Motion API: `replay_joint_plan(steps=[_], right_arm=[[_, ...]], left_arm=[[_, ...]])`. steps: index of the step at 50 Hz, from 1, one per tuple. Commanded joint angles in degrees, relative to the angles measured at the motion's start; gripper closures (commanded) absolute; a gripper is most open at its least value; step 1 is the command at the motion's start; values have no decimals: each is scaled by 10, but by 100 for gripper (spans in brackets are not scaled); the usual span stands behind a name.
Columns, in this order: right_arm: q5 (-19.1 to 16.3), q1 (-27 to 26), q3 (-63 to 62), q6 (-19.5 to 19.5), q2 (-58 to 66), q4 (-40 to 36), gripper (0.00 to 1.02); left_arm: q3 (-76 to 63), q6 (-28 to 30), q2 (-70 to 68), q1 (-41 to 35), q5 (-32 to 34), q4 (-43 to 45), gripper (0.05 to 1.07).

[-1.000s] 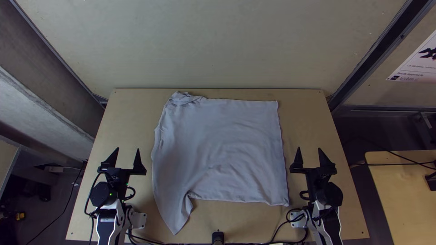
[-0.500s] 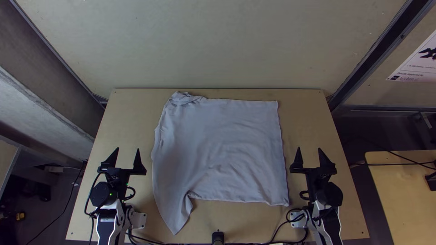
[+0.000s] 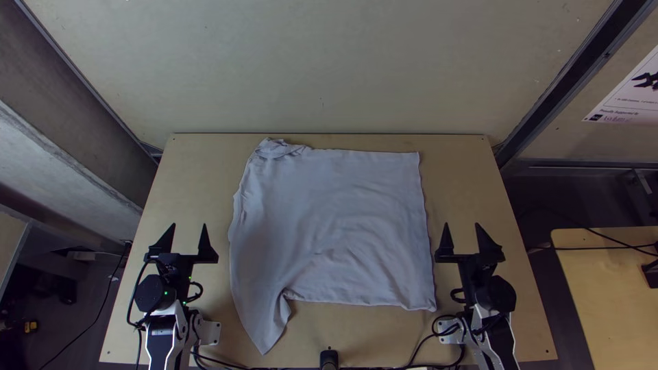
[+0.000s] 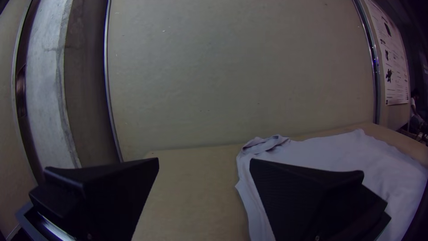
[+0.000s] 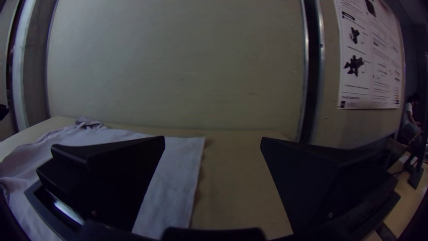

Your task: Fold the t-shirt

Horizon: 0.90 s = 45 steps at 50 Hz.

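Overall, you have the shirt (image 3: 336, 219) spread on the table (image 3: 480, 178), between the two grippers. Taking twelve as the table's far edge and the shirt's middle as centre, the left gripper (image 3: 188, 226) stands at nine o'clock, the right gripper (image 3: 462, 226) at three. Both sets of jaws are wide apart and hold nothing.

The step in hand looks to be preparation for the first fold. Defect noted: the corner (image 3: 274, 147) at eleven is bunched; you do well to pinch its top layer and ease it flat first. The sleeve (image 3: 264, 329) points to seven; take it near its tip and lay it inward over the body. Close low, just above the wood, so both layers come up together. Lift little and move slowly; a quick pull would likely drag the whole shirt and crease the hem (image 3: 426, 233) at three.
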Motion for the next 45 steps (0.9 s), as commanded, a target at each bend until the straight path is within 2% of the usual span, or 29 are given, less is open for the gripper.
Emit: replay_joint_plan(steps=[1,10,17,24,39,45], right_arm=[[2,14,12,5,-4,12,4],[3,27,64,-10,11,25,4],[3,28,138,-14,95,29,4],[3,23,223,-23,181,32,4],[0,22,365,-39,323,46,4],[-3,18,412,-47,378,45,4]], left_arm=[[-20,-9,-6,13,4,-3,9],[22,-17,-2,5,12,6,9],[55,-17,33,-15,13,30,9],[111,-18,121,-17,13,65,9],[304,-21,337,-18,14,76,9],[379,-19,414,-21,45,68,9]])
